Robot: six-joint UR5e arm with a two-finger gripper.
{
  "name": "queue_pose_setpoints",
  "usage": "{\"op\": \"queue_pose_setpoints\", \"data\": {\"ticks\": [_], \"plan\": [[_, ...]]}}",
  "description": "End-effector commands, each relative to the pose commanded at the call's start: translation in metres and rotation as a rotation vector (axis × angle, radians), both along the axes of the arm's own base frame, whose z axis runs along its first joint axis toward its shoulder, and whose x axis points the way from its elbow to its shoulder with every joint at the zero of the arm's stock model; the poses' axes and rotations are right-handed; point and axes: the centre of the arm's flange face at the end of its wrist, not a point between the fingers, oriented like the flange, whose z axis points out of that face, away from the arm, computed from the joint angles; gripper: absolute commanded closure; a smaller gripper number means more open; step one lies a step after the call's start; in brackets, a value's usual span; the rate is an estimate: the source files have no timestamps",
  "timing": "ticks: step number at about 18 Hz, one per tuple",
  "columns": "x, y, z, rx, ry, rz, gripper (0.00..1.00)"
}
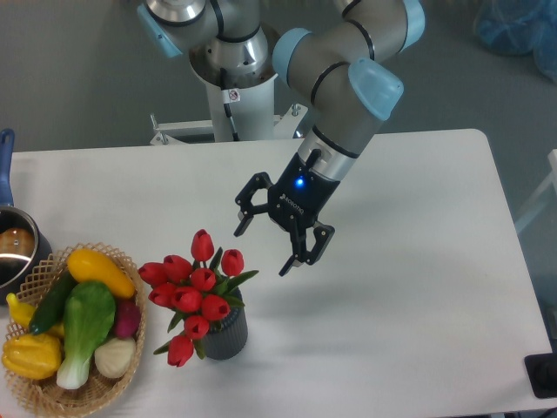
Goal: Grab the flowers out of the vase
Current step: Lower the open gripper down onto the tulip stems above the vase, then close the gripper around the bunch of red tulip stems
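Observation:
The flowers (196, 292), a bunch of red tulip buds with green leaves, stand in the dark grey ribbed vase (226, 335) near the table's front, left of centre. My gripper (262, 249) is open and empty. It hovers above the table just to the upper right of the blooms, apart from them, with its fingers (243, 223) spread wide. The stems are hidden inside the vase.
A woven wicker basket (52, 396) with yellow, green and purple vegetables sits at the front left, close beside the flowers. A metal pot (13, 252) with a blue handle is at the left edge. The white table's (409, 296) right edge lies near a dark object (541, 376).

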Motion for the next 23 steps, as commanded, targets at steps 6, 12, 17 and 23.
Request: {"op": "queue_pose_setpoints", "data": {"ticks": [6, 12, 17, 23], "plan": [[0.006, 0.021, 0.001, 0.041, -0.032, 0.016, 0.00], [0.012, 0.045, -0.002, 0.050, -0.029, -0.014, 0.00], [0.022, 0.053, -0.005, 0.052, -0.042, -0.034, 0.00], [0.029, 0.060, -0.007, 0.056, -0.110, -0.004, 0.00]]}}
